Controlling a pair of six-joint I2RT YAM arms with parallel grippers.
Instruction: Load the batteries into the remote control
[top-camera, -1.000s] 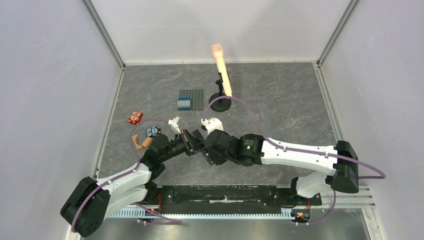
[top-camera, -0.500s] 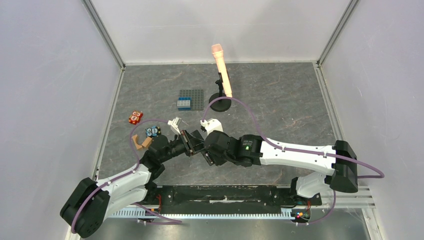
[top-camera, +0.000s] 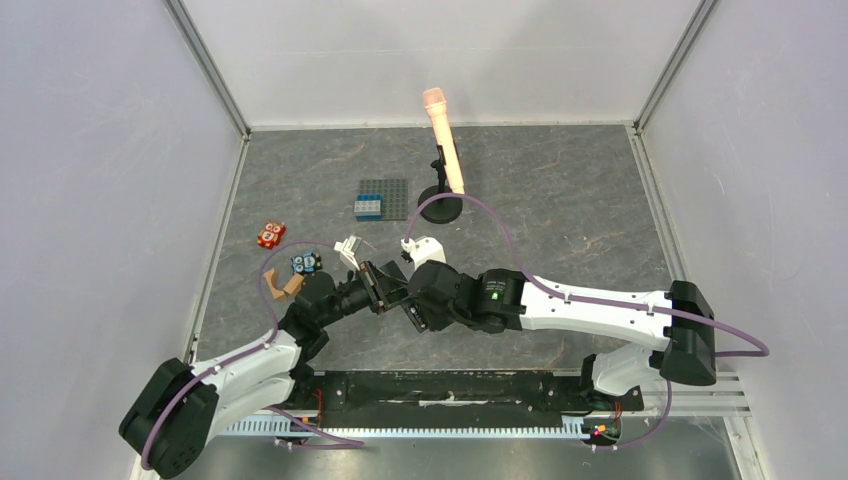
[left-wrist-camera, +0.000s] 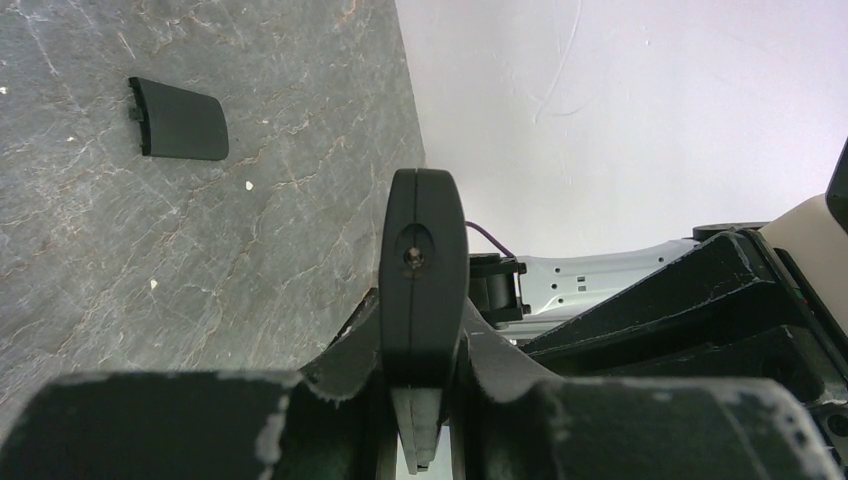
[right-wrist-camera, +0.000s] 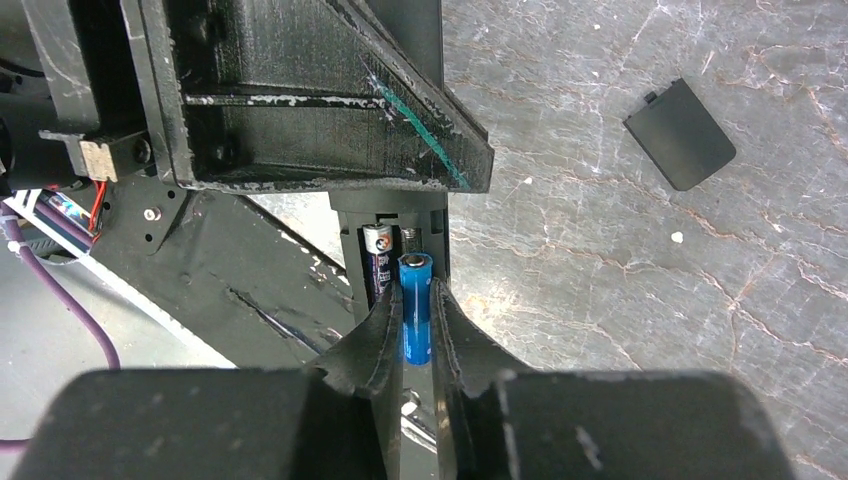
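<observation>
My left gripper (left-wrist-camera: 422, 350) is shut on the remote control (left-wrist-camera: 422, 260), a slim black bar that I see end-on and held off the table. In the right wrist view the remote control (right-wrist-camera: 392, 212) shows its open battery bay. One dark battery (right-wrist-camera: 377, 262) with a silver tip lies in the bay. My right gripper (right-wrist-camera: 417, 300) is shut on a blue battery (right-wrist-camera: 416, 325), whose tip sits at the free slot beside the dark one. In the top view the left gripper (top-camera: 378, 286) and the right gripper (top-camera: 412, 303) meet over the near middle of the table.
The remote's black back cover (right-wrist-camera: 680, 134) lies flat on the grey table (left-wrist-camera: 150, 260). Further off stand a peach microphone (top-camera: 441, 125) on a black stand and a grey baseplate (top-camera: 392, 190) with a blue brick (top-camera: 367, 208). At the left lie red pieces (top-camera: 270, 235) and a brown piece (top-camera: 283, 286).
</observation>
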